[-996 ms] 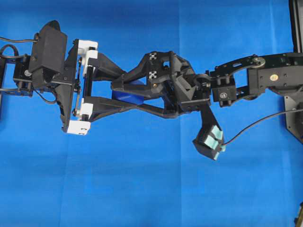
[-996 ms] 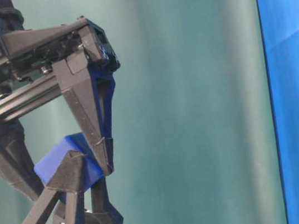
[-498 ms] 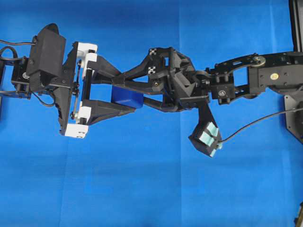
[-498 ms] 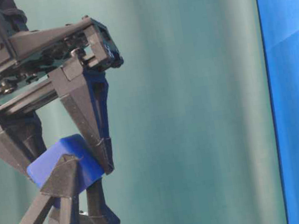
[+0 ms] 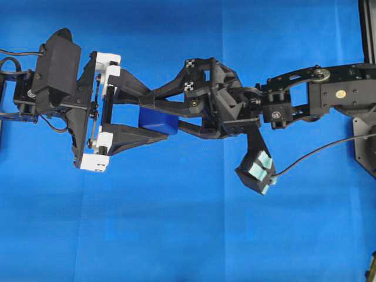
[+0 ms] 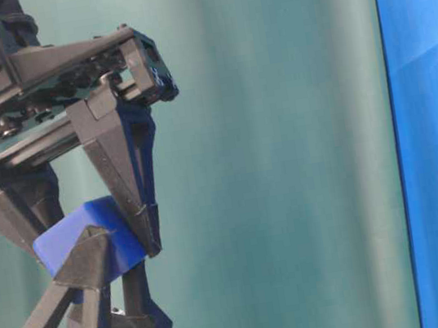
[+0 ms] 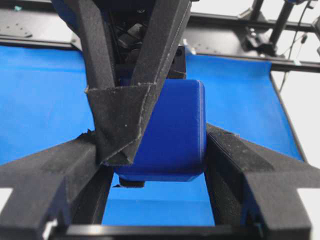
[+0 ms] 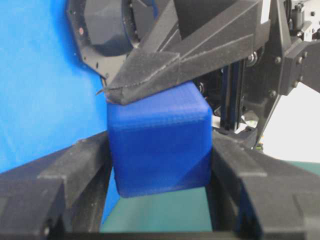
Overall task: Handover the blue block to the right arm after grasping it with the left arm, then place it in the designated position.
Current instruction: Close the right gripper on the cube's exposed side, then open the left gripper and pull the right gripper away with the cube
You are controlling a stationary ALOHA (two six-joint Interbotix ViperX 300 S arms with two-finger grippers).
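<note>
The blue block (image 5: 158, 120) hangs above the cloth, held from both sides. My left gripper (image 5: 161, 116), with white brackets, reaches in from the left and is shut on the block (image 7: 175, 130). Its two fingers press the block's side faces in the left wrist view. My right gripper (image 5: 154, 117) comes from the right, turned crosswise to the left one, and is also shut on the block (image 8: 157, 150). One right fingertip (image 7: 125, 120) lies across the block's face. In the table-level view the block (image 6: 80, 230) sits between the right fingers from above and the left fingers from below.
Blue cloth (image 5: 176, 235) covers the table under both arms. The right arm's mint-green wrist camera (image 5: 258, 170) hangs below its wrist, with a cable trailing right. A black frame (image 5: 367, 35) stands at the right edge. A green backdrop (image 6: 285, 162) fills the table-level view.
The right gripper's fingers have closed in onto the block, which the left gripper keeps holding. Both grippers with the block stayed nearly in place. Nothing has moved in the last half second.
</note>
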